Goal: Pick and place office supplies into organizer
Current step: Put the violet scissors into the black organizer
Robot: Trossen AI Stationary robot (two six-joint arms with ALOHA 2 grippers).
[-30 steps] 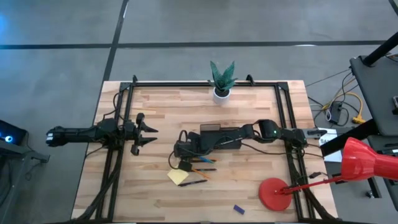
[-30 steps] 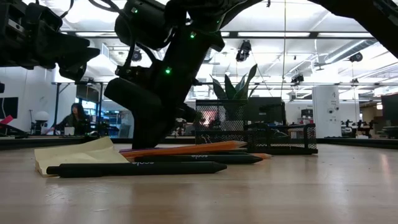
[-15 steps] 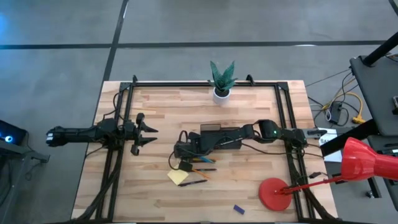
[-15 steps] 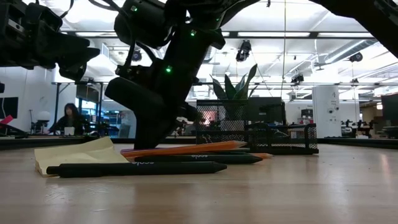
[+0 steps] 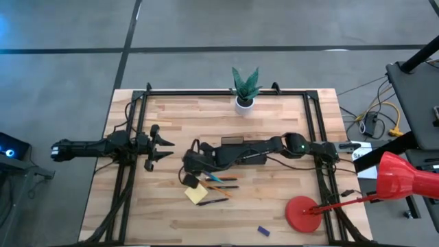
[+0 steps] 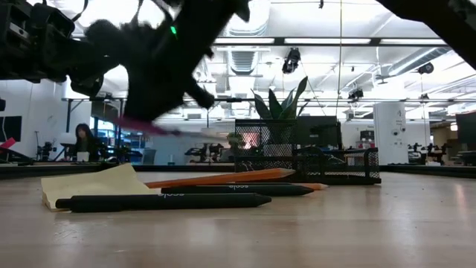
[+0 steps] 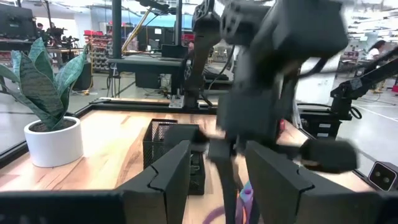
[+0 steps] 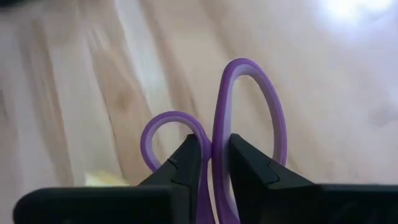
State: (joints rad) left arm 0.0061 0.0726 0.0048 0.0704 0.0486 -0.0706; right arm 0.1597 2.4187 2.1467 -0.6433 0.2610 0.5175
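Pale butcher-block wood forms the table [image 5: 274, 130], ringed by a black frame; the right arm [image 5: 302, 146] reaches leftward across its middle, and the left arm [image 5: 89, 147] lies at the left edge, its gripper [image 5: 164, 147] idle above bare wood with jaws apart and nothing between them.

A red lamp [image 5: 391, 180] leans over the right edge, its round base at the near right corner; a plant [image 5: 245, 88] in a white pot stands at the far edge, centre.

The organizer [image 5: 240, 149], a black mesh box, sits mid-table, largely covered by the right arm from above; in the low view it stands behind the pens, in front of the plant.

The right gripper [image 8: 214, 165] is left of the organizer, above the loose supplies; its jaws are clamped on the purple scissors [image 8: 239, 127] between the two handle loops, clear of the wood.

The yellow pad [image 5: 195, 194] lies near of that gripper; the pens [image 5: 221, 182], orange and black, lie just right of the pad; the low view shows a black pen [image 6: 163, 202] nearest, orange ones behind it.

A small blue block [image 5: 262, 230] lies alone at the near edge, well apart from the rest.
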